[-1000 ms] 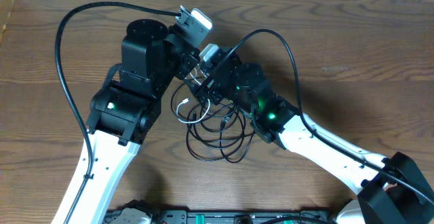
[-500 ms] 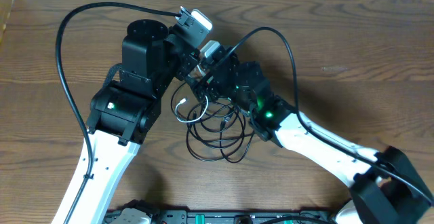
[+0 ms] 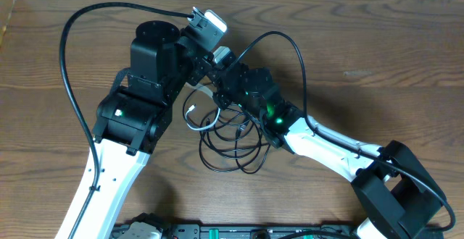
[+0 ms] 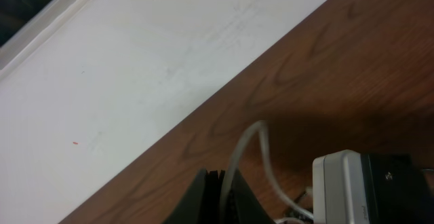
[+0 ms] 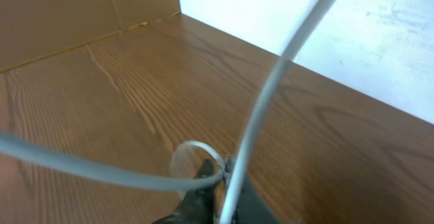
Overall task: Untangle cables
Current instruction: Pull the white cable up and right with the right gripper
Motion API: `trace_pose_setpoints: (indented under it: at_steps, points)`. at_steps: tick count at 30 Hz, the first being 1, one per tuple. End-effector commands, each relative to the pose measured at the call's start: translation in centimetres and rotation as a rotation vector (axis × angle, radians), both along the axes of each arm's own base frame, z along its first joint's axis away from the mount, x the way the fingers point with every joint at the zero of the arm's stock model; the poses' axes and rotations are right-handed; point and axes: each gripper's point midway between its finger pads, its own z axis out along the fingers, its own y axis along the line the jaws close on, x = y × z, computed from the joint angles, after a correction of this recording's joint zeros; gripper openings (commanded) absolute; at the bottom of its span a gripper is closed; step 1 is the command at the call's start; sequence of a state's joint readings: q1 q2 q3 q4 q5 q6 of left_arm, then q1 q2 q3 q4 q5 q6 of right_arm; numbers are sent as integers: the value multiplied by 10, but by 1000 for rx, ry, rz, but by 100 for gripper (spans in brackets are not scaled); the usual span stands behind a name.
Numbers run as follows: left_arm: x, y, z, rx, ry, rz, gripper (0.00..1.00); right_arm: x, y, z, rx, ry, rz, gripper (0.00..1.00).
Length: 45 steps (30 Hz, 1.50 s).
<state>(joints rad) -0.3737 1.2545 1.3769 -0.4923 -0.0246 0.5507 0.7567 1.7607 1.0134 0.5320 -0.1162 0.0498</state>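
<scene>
A tangle of thin cables lies mid-table in the overhead view: black loops [image 3: 233, 151] and a white cable [image 3: 194, 116] at their upper left. Both arms meet just above it. In the left wrist view, my left gripper [image 4: 224, 180] is shut on the white cable [image 4: 256, 146], which arcs up out of the jaws. In the right wrist view, my right gripper [image 5: 222, 184] is shut on the white cable [image 5: 271, 88], which rises steeply from the jaws, with a second strand looping off left. From overhead the fingertips of both grippers are hidden under the wrists [image 3: 217, 80].
A thick black arm cable [image 3: 69, 72] arcs over the table's left side. A white wall [image 4: 102, 81] borders the far table edge. A cardboard wall [image 5: 68, 13] stands at the far left. The right arm's white camera block [image 4: 342, 187] sits close beside my left gripper.
My right gripper has gone from open to shut on the white cable. The right arm shifted slightly up and left toward the left wrist. The left arm has not moved.
</scene>
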Motion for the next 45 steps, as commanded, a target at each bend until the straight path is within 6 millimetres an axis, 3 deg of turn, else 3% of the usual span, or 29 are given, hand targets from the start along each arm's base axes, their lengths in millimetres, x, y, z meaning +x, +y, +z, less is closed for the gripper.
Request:
trace_pose_setpoints:
  at_steps: [1,2,6,11,21,24,28,33,36,40,45]
  points:
    - [0,1,6,-5,-11,-2,12,2,-1,3,11,3,-4,1]
    - [-1,1,6,-5,-11,-2,17,2,-1,3,11,2,-5,1]
    - [0,1,6,-5,-11,-2,61,6,-5,4,10,-1,-25,1]
    - [0,1,6,-5,-11,-2,88,13,-12,3,9,0,-45,1]
    - [0,2,6,-2,-13,4,96,32,-35,5,7,1,-100,1]
    - [2,14,8,25,-27,67,96,46,-54,5,-8,-1,-184,1]
    - [3,23,9,34,-34,119,97,73,-100,14,-35,-31,-360,1]
    - [-1,24,0,51,4,117,97,100,-172,44,-30,-85,-586,1]
    - [-4,25,-6,58,30,118,97,109,-235,72,-19,-121,-764,1]
    - [-5,25,-7,18,44,133,98,102,-328,106,0,-156,-1039,1]
    - [-5,25,-8,15,51,136,98,68,-430,136,-17,-183,-1350,1]
